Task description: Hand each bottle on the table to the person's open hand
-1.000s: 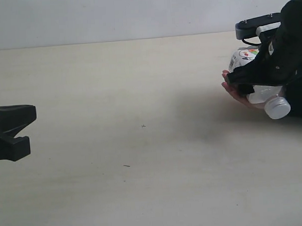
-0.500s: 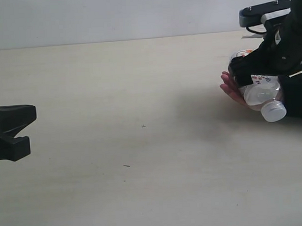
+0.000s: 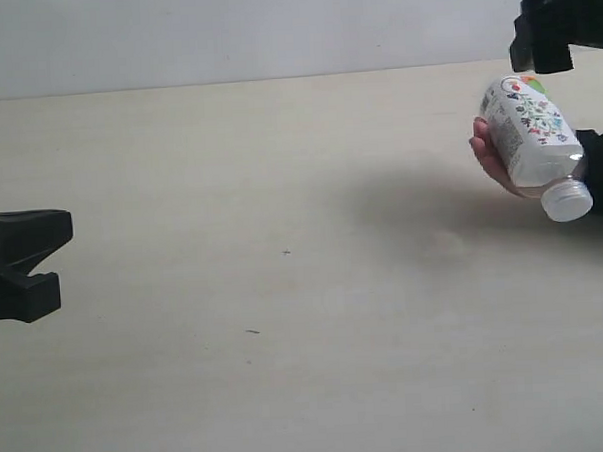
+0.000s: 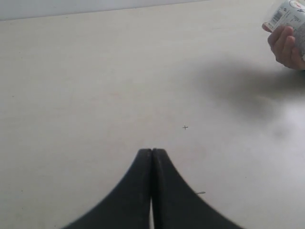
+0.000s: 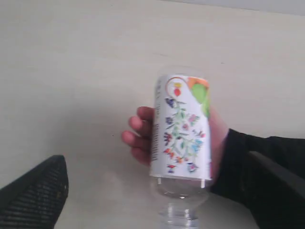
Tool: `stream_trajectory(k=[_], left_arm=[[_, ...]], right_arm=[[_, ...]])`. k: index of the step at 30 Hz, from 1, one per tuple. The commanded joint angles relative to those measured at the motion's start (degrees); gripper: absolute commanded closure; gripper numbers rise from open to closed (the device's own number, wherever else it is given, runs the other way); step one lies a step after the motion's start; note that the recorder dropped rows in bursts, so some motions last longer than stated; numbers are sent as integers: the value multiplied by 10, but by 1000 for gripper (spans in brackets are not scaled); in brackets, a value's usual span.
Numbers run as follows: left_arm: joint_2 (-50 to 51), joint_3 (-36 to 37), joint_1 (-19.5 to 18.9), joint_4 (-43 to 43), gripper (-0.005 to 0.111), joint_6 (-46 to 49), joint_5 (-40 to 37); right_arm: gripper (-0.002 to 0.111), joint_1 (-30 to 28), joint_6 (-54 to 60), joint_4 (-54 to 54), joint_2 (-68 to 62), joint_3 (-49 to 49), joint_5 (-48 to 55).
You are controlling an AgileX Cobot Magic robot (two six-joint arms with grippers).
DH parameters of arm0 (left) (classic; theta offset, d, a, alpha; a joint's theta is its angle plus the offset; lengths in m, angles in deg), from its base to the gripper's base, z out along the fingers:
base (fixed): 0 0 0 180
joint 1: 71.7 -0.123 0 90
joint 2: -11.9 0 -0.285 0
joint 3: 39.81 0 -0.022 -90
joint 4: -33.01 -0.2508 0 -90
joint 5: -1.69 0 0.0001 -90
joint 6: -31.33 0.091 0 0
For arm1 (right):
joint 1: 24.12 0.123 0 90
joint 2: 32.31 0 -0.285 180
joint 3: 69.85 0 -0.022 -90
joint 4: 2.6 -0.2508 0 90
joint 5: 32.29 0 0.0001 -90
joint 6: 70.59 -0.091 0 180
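Observation:
The short bottle with the white floral label [image 3: 533, 141] lies cap-down in the person's hand [image 3: 487, 156] at the far right, above the table [image 3: 280, 187]. My right gripper [image 3: 542, 37] hangs above and behind it, open and apart from the bottle. In the right wrist view the bottle [image 5: 182, 131] rests in the hand [image 5: 137, 137] between my spread right gripper [image 5: 155, 160] fingers, touching neither. My left gripper [image 3: 38, 260] stays well above the table at the far left, shut [image 4: 152, 152] on nothing. The other bottles are out of view.
The person's black sleeve [image 3: 601, 173] reaches in from the right edge. A few small dark specks [image 3: 286, 252] mark the tabletop. A pale wall [image 3: 223, 34] runs behind the table's far edge.
My right gripper let go of the floral bottle and rose up and back to the upper right. The hand now holds the bottle alone, slightly higher. The left gripper has not moved.

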Motion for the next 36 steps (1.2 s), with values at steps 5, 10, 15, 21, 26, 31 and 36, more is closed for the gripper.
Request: stream_trajectory(k=[5, 10, 15, 21, 26, 31, 36], left_arm=[[-2, 2, -1, 2, 107, 2, 5], [-2, 2, -1, 2, 107, 2, 5], [-2, 2, -1, 2, 107, 2, 5], [-2, 2, -1, 2, 107, 2, 5], [-2, 2, -1, 2, 107, 2, 5], [-2, 2, -1, 2, 107, 2, 5], [-2, 2, -1, 2, 107, 2, 5]], right_arm=[[90, -1, 122, -151, 65, 54, -66], [108, -1, 129, -164, 130, 142, -196], [108, -1, 128, -164, 165, 164, -204], [108, -1, 128, -164, 167, 164, -208], [108, -1, 128, -164, 167, 164, -208], [108, -1, 128, -164, 167, 164, -208], [108, -1, 128, -164, 167, 164, -208]])
